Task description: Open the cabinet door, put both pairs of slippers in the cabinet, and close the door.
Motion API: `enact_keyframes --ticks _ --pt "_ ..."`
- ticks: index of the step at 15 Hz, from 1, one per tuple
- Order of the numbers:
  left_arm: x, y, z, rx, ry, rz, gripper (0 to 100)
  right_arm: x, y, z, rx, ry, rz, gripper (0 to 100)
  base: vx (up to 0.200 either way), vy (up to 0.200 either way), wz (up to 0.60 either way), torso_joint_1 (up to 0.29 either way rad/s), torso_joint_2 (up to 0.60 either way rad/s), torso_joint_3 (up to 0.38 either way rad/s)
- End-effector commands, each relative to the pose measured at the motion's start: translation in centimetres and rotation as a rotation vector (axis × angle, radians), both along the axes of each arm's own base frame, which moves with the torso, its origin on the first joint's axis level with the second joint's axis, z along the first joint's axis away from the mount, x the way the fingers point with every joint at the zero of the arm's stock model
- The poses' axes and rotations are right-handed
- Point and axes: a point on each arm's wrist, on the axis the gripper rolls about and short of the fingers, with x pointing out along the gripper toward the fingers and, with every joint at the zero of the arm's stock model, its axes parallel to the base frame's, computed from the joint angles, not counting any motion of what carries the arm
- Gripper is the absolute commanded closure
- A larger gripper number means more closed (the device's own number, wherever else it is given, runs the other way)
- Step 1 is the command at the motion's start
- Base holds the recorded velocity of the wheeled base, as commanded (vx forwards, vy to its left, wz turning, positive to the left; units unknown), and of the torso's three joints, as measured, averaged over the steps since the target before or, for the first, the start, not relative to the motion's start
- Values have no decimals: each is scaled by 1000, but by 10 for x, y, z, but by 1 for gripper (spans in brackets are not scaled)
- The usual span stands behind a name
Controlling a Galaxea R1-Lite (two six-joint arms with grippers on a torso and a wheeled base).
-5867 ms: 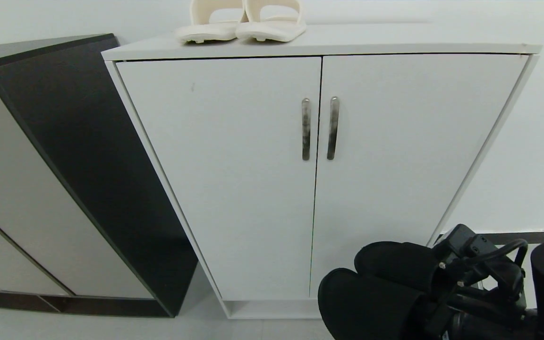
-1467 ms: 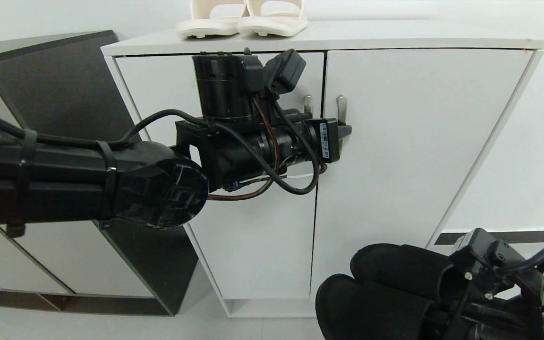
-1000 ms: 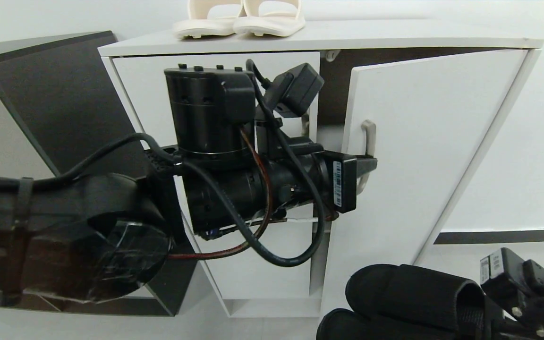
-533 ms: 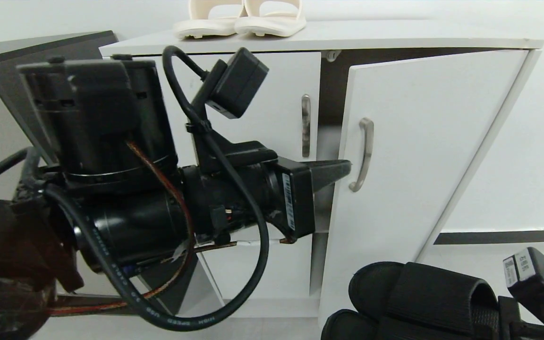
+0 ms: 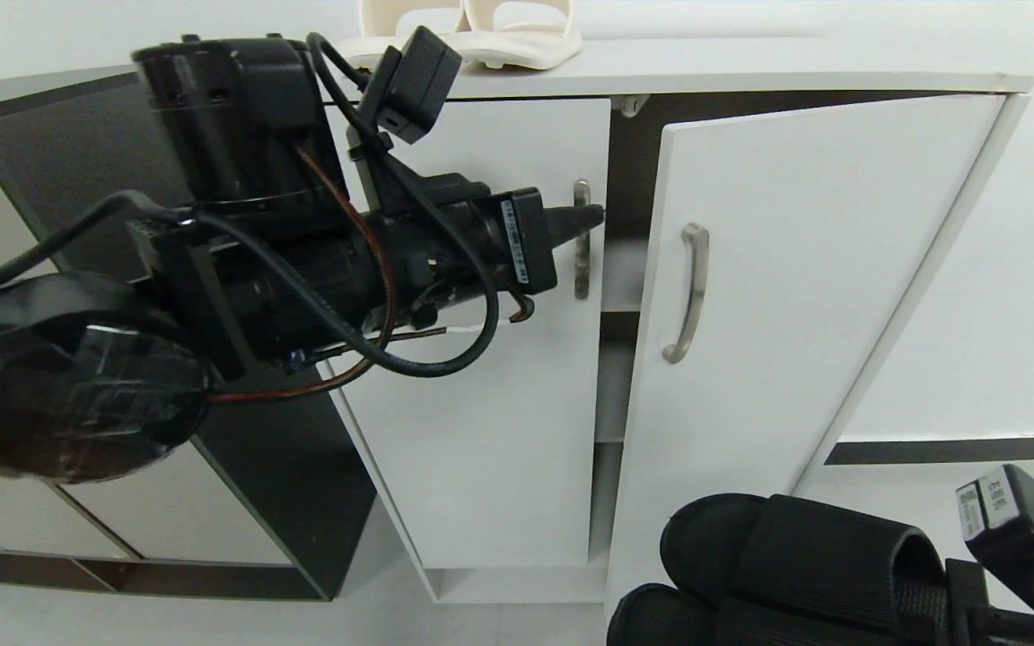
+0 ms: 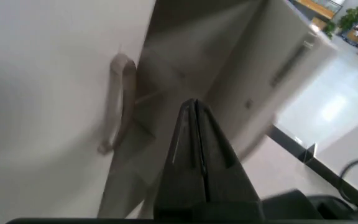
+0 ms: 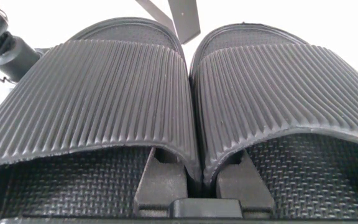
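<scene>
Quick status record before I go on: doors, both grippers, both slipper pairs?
right door: ajar, dark interior showing along its handle edge
left door: closed
left gripper: jaws shut, empty, beside the left door's handle; contact unclear
right gripper: jaws shut on black slippers, low in front of the right door
cream slippers: on cabinet top

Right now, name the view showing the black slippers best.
Right wrist view: black slippers side by side, both ribbed straps clear. Head view crops them at the bottom; left wrist view faces the cabinet.
</scene>
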Motion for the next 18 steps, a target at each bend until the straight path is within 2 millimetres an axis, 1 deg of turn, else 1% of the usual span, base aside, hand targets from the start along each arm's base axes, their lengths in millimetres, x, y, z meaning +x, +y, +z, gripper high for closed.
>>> enact_keyframes --ticks 1,3,5,11,13,14,17,18 --pt "22 -15 -13 20 25 2 100 1 2 -3 -15 10 -1 100 0 0 0 0 0 0" --pt "17 -24 -15 24 28 -37 100 2 3 -4 -20 14 -1 100 0 0 0 0 0 0" --pt "13 -29 -13 20 21 -72 100 2 4 -5 -22 16 1 100 0 0 0 0 0 0" --pt "21 -38 -19 16 37 -81 100 5 8 -9 -48 32 -2 100 0 0 0 0 0 0" --pt "19 -41 -19 5 43 -92 100 3 6 -14 -60 37 4 100 0 0 0 0 0 0" --pt "14 -45 -19 -8 63 -111 100 -3 2 -16 -67 19 29 100 -200 0 0 7 -2 2" --pt "-27 -69 -28 -9 102 -234 100 -20 -15 -23 -83 -44 170 100 -200 0 0 2 1 -1" --pt "-36 -75 -30 -13 96 -265 100 -20 -16 -23 -86 -51 182 100 -200 0 0 2 2 -2"
